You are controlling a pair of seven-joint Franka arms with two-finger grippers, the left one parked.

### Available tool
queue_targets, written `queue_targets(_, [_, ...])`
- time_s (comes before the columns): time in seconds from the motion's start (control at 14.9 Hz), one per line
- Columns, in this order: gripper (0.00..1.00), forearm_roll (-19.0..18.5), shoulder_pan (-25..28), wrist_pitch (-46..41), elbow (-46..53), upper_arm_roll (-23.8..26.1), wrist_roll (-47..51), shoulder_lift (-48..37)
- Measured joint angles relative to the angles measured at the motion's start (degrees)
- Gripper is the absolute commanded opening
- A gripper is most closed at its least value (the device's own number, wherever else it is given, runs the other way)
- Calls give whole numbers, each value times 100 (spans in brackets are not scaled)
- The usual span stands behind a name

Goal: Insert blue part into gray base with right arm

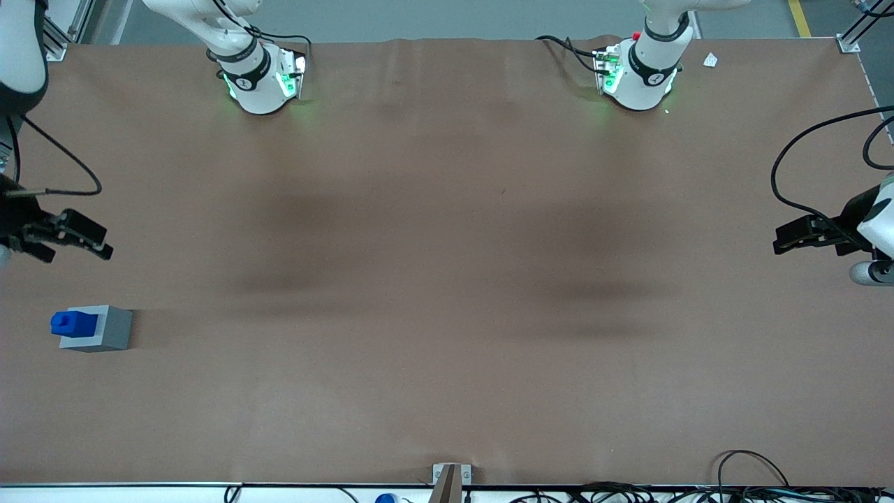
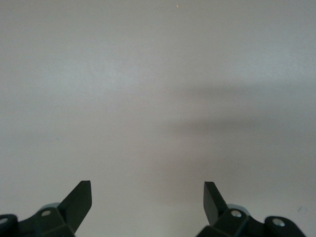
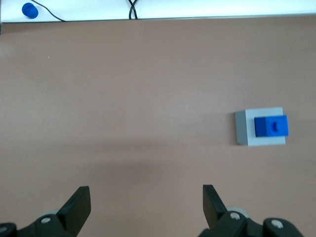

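The gray base (image 1: 112, 328) stands on the brown table near the working arm's end. The blue part (image 1: 73, 323) sits on top of it, at the side toward the table's end; I cannot tell how deep it is seated. My right gripper (image 1: 105, 244) hangs open above the table, farther from the front camera than the base and well apart from it. The right wrist view shows the gripper (image 3: 146, 197) with jaws wide apart over bare table, nothing between them. The gray base (image 3: 244, 129) with the blue part (image 3: 270, 125) on it lies off to one side of them.
A small blue cap (image 1: 385, 499) and cables lie along the table's front edge beside a metal bracket (image 1: 450, 478). A white scrap (image 1: 710, 60) lies near the parked arm's mount. Both arm mounts (image 1: 262, 84) stand at the back edge.
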Motion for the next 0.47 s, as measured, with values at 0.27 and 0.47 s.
queue_targets(0.27, [100,-3,2,-441,-399,0,39,-636])
queue_targets(0.47, [100,-30,23,-750,-290,14,44,-718])
